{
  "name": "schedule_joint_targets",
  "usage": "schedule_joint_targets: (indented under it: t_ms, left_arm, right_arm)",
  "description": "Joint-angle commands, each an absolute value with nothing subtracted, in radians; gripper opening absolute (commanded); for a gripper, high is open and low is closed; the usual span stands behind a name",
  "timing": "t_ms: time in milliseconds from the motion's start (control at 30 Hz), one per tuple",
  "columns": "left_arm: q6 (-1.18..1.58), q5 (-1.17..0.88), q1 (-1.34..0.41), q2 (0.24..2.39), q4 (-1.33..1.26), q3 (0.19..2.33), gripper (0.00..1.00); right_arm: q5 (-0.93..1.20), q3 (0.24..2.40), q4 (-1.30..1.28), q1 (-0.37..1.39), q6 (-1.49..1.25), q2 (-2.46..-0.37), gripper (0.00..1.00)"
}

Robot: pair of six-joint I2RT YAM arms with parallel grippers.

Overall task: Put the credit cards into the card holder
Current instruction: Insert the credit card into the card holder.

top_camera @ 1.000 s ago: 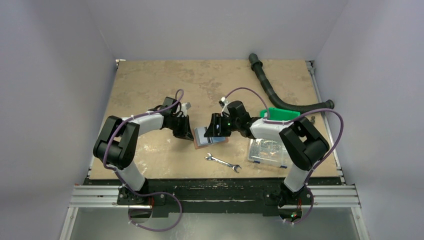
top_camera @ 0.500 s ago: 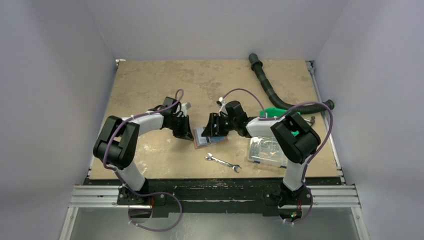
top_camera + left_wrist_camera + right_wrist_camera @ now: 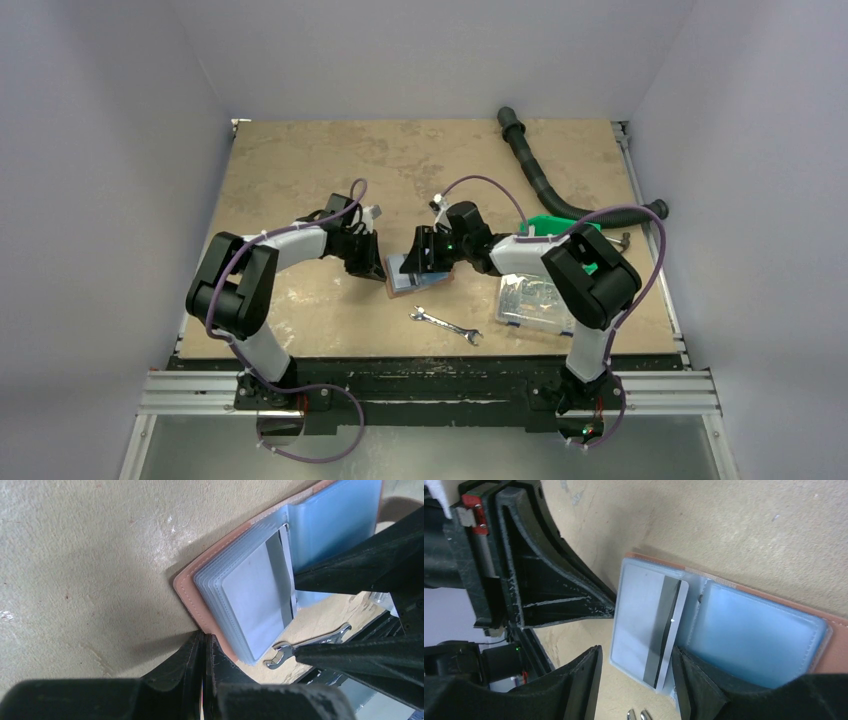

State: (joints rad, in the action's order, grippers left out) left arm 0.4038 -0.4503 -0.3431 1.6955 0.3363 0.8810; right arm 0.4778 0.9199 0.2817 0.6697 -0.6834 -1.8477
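Card holder (image 3: pixel 834 645) lies spread on the tabletop (image 3: pixel 749 530). Left hand (image 3: pixel 204 640) is clamped tight on its leather rim. Right hand (image 3: pixel 636 652) has fingers parted (gripping nothing), straddling a grey credit card (image 3: pixel 654 625) partly seated in a clear sleeve.

Boxed in on three sides by plain, pale lilac-grey walls (image 3: pixel 430 50). Tan, mottled tabletop (image 3: pixel 300 170) in the middle, scuffed whitish toward the near edge. Bordered there by a black strip (image 3: pixel 430 368) and aluminium rails (image 3: pixel 430 392). Below, a dull grey metal sheet (image 3: pixel 450 450). Lit softly and evenly, with only faint shadows.
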Motion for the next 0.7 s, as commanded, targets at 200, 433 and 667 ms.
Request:
schedule_joint_targets:
  t_ms: [200,433,667]
  left_arm:
    - [0.369,-0.341,-0.343,1.668,0.374,0.9,0.0]
    - [0.374,-0.222,-0.322,1.576,0.449,0.924,0.11]
    - [0.364,-0.161,-0.316,1.515,0.52,0.974,0.26]
  right_arm:
    - [0.67,0.908,0.532,0.698,-0.838,-1.83,0.6]
    - [0.517,0.967,0.253,0.694,-0.69,-1.789,0.63]
    - [0.436,1.017,0.091,0.682,-0.572,-1.751,0.66]
